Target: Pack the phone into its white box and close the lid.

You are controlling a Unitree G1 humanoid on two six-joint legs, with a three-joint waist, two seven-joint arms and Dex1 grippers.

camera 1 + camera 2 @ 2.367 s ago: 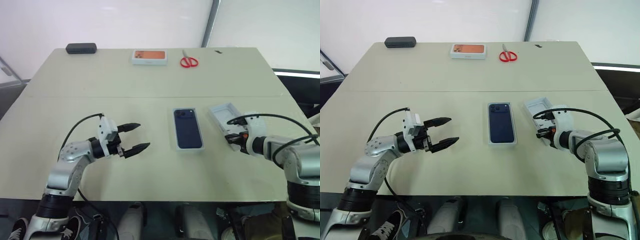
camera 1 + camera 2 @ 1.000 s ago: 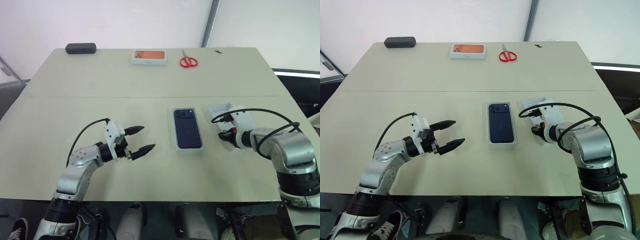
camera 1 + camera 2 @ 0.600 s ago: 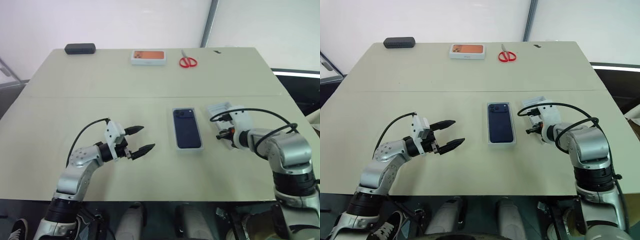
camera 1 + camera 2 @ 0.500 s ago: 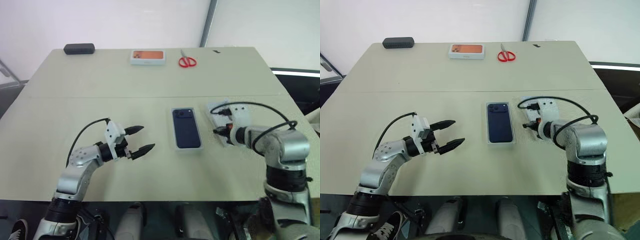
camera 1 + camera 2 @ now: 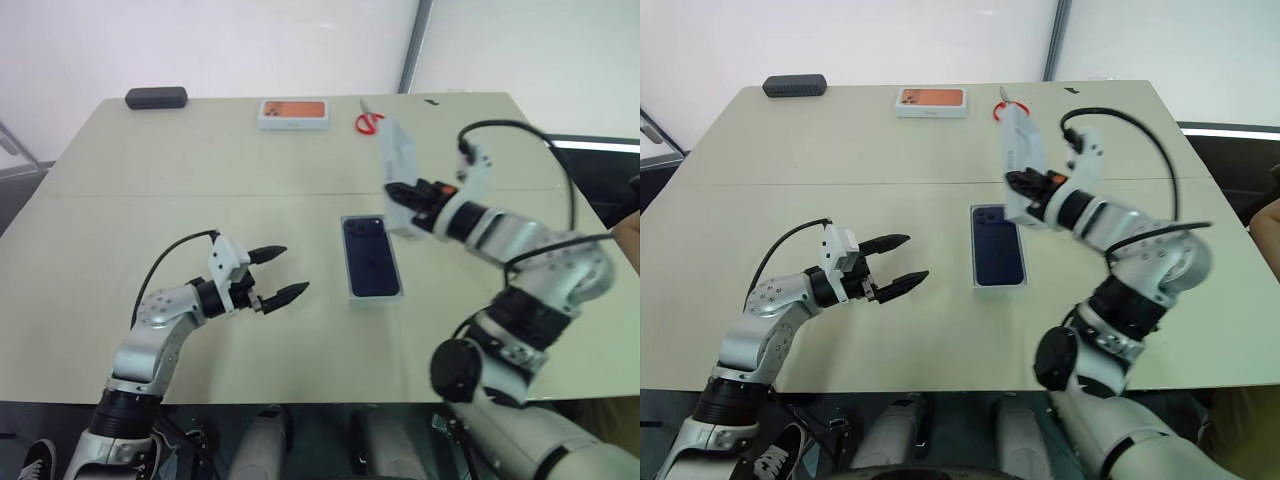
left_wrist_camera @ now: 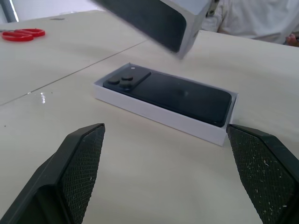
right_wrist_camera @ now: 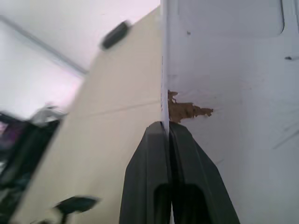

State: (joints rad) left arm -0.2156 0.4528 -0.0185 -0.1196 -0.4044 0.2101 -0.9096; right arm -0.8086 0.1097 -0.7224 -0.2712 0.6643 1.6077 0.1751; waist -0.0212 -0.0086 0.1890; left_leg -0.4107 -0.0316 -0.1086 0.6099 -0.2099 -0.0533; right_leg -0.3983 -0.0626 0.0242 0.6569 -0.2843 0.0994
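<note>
We count one matte beige table [image 5: 200, 160], two grippers and six items. One lid [image 5: 1021, 165], a white cardboard tray with a dark outer face, hangs tilted above the table, its wall pinched by the clenched right gripper [image 5: 1015, 183]. One shallow white box [image 5: 373, 296] sits mid-table holding one glossy navy phone [image 5: 370, 258]. Left gripper [image 5: 278, 273] gapes empty, near left. Far edge: one orange-pictured box [image 5: 294, 113], one red scissors [image 5: 369, 122], one dark case [image 5: 156, 97].
</note>
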